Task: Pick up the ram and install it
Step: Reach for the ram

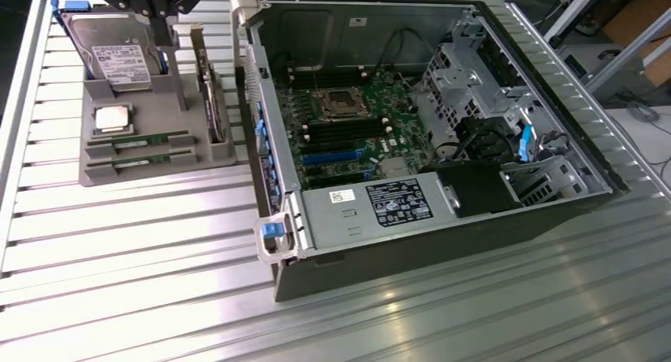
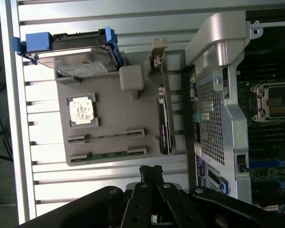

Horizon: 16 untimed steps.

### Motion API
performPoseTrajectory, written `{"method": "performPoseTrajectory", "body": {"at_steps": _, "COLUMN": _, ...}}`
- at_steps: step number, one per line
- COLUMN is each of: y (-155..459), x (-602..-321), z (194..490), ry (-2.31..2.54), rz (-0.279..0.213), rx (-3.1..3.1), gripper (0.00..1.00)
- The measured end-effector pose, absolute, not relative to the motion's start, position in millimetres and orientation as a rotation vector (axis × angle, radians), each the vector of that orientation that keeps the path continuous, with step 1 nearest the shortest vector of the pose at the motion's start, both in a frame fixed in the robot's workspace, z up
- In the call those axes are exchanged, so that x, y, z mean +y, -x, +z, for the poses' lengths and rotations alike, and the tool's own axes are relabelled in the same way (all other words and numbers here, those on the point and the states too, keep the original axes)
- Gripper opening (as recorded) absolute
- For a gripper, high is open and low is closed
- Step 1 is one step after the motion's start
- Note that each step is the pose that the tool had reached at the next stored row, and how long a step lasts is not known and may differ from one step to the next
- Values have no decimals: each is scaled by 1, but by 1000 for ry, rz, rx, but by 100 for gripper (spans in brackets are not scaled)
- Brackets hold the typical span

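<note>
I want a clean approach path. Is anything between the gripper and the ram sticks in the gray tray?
Nothing visible does. In the wrist view, only bare table and gray tray lie between the gripper and the nearer ram stick. The processor chip and hard drive sit beyond both sticks, out of the way.

tray (image 2: pixel 118 111): hard drive (image 1: pixel 119 60) at one end, chip (image 1: pixel 112 119) in square pocket | open case (image 1: pixel 419 256) — just beside tray | slatted table (image 1: pixel 137 260)

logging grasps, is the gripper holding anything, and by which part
Nothing held: the gripper is shut on nothing; both ram sticks lie in the tray.
</note>
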<state>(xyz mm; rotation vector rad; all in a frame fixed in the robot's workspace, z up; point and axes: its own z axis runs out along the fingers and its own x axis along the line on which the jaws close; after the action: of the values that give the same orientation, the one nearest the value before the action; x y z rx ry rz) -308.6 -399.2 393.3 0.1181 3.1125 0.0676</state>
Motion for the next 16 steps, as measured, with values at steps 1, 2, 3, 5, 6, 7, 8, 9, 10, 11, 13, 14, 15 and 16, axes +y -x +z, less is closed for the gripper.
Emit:
{"method": "performPoseTrajectory", "body": {"at_steps": 1, "y": 310, "x": -399, "z": 393, "ry": -118, "rz": 68, "rx": 3113, "gripper": 11}}
{"method": "performPoseTrajectory", "body": {"at_steps": 2, "y": 312, "x": -399, "z": 393, "ry": -118, "rz": 68, "rx": 3113, "gripper": 11}}
{"method": "performPoseTrajectory", "body": {"at_steps": 3, "y": 312, "x": -399, "z": 393, "ry": -118, "rz": 68, "rx": 3112, "gripper": 11}}
{"method": "performPoseTrajectory", "body": {"at_steps": 5, "y": 315, "x": -400, "z": 393, "ry": -118, "rz": 68, "rx": 3112, "gripper": 11}}
{"method": "performPoseTrajectory", "body": {"at_steps": 6, "y": 316, "x": -400, "z": 393, "ry": -118, "rz": 68, "rx": 3112, "gripper": 11}}
{"method": "performPoseTrajectory", "body": {"at_steps": 7, "y": 317, "x": -400, "z": 393, "ry": -118, "rz": 68, "rx": 3112, "gripper": 11}}
{"method": "performPoseTrajectory", "body": {"at_steps": 8, "y": 317, "x": -400, "z": 393, "ry": -118, "rz": 68, "rx": 3113, "gripper": 11}}
{"method": "performPoseTrajectory", "body": {"at_steps": 9, "y": 317, "x": -400, "z": 393, "ry": -118, "rz": 68, "rx": 3113, "gripper": 11}}
{"method": "performPoseTrajectory", "body": {"at_steps": 10, "y": 317, "x": -400, "z": 393, "ry": -118, "rz": 68, "rx": 3113, "gripper": 11}}
{"method": "performPoseTrajectory", "body": {"at_steps": 11, "y": 317, "x": -400, "z": 393, "ry": -118, "rz": 68, "rx": 3112, "gripper": 11}}
{"method": "performPoseTrajectory", "body": {"at_steps": 13, "y": 318, "x": -400, "z": 393, "ry": -118, "rz": 68, "rx": 3112, "gripper": 11}}
{"method": "performPoseTrajectory", "body": {"at_steps": 14, "y": 318, "x": -400, "z": 393, "ry": -118, "rz": 68, "rx": 3113, "gripper": 11}}
{"method": "performPoseTrajectory", "body": {"at_steps": 15, "y": 318, "x": -400, "z": 393, "ry": -118, "rz": 68, "rx": 3112, "gripper": 11}}
{"method": "performPoseTrajectory", "body": {"at_steps": 16, "y": 318, "x": -400, "z": 393, "ry": -118, "rz": 68, "rx": 3112, "gripper": 11}}
